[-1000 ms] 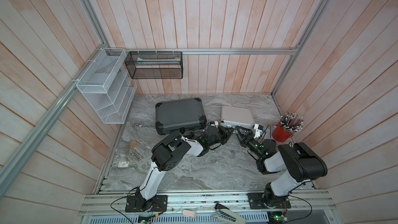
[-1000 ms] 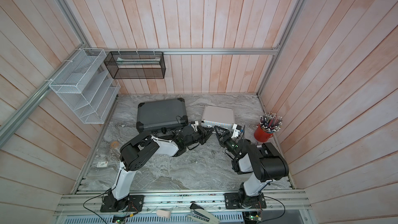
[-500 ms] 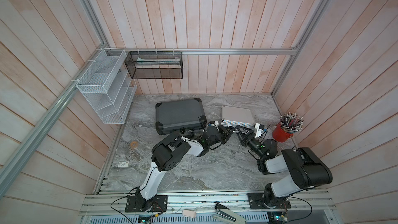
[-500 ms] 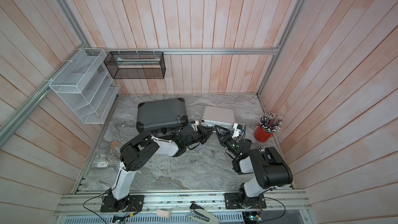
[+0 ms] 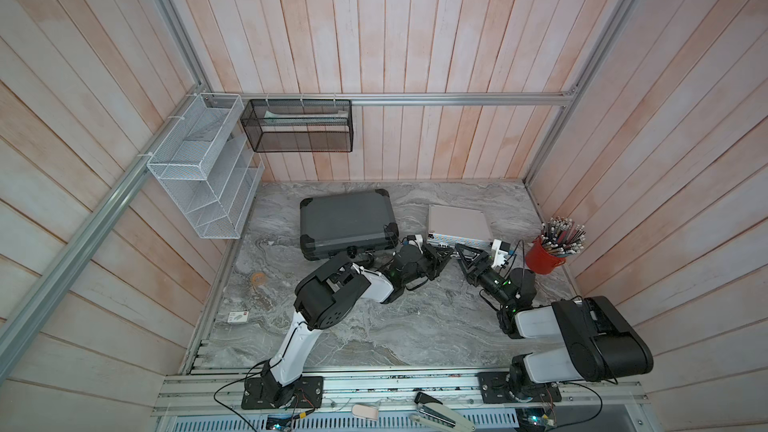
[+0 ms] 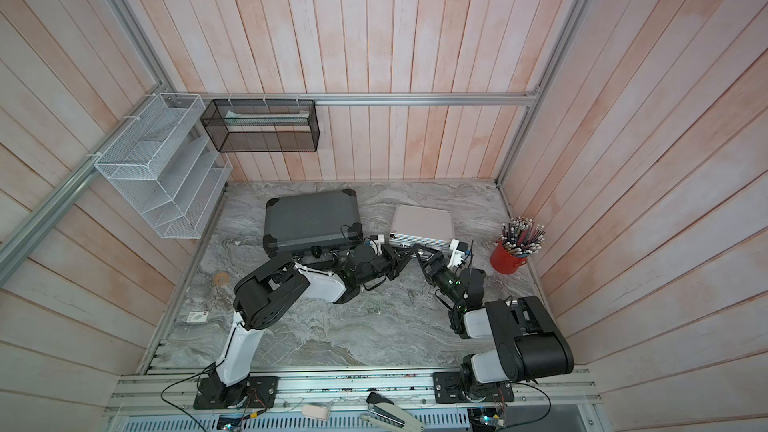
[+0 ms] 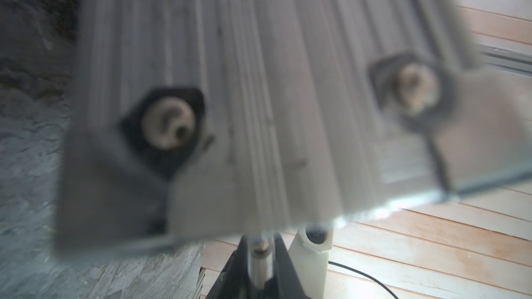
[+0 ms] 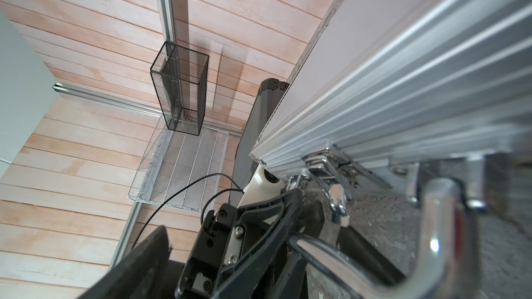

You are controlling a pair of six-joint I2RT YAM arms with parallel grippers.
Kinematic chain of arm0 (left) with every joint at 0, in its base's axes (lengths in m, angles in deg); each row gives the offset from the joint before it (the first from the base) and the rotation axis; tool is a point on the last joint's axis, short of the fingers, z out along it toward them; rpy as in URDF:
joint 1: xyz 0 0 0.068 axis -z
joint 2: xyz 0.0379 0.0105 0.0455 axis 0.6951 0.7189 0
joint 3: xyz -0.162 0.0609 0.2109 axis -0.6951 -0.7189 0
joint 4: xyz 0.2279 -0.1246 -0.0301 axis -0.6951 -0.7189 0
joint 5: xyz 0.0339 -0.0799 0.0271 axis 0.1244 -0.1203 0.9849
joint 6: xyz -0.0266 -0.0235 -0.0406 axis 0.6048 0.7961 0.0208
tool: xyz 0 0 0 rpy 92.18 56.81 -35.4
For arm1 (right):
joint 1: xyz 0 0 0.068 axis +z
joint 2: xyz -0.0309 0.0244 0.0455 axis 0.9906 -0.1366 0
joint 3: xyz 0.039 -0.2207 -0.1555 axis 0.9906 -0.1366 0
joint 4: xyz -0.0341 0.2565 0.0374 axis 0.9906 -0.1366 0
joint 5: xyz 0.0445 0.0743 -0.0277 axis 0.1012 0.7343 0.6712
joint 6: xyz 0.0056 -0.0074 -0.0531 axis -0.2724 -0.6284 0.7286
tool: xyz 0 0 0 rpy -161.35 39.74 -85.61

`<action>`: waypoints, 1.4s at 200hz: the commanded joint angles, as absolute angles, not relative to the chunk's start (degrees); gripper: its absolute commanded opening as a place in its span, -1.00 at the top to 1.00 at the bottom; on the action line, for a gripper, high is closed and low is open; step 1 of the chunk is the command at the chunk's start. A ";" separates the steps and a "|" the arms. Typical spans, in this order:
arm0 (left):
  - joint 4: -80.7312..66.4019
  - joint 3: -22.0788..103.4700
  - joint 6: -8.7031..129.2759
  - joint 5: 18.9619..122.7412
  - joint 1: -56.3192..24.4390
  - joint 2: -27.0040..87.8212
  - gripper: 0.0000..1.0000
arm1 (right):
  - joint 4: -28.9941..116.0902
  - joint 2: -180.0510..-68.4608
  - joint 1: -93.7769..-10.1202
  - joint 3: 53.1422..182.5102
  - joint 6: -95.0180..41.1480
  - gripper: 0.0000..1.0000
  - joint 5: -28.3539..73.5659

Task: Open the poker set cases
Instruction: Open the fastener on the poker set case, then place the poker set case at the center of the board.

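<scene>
One silver case [image 5: 459, 220], seemingly closed.

Pale, pink-tinged wooden plank walls [image 5: 415, 35] framed by aluminium rails [image 5: 457, 98] enclose an evenly lit grey marbled tabletop [image 5: 374, 334], with a white wire shelf [image 5: 195, 168] and a black mesh basket [image 5: 297, 126] hung high, beyond and leftward of the left gripper [image 5: 442, 257], and a red pencil cup [image 5: 540, 259] near, rightward of the right gripper [image 5: 467, 254].
</scene>
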State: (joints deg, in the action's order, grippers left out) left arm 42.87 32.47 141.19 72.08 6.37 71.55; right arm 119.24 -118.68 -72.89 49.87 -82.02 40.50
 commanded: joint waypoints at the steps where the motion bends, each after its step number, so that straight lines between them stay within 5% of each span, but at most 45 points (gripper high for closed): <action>1: 47.70 33.05 140.98 70.77 6.60 72.14 0.92 | 118.86 -117.30 -72.72 50.73 -78.49 -0.88 40.38; 107: 48.51 30.85 141.06 71.08 5.96 72.28 0.92 | 82.82 -100.66 -79.74 50.01 -63.06 -0.97 37.53; 209: 45.71 29.40 138.16 69.81 6.96 73.56 0.87 | 75.76 -98.72 -79.78 52.39 -55.17 -0.95 38.05; 280: 43.36 29.24 135.97 68.13 7.02 73.54 0.41 | 75.66 -99.71 -79.18 53.20 -53.50 -0.93 38.69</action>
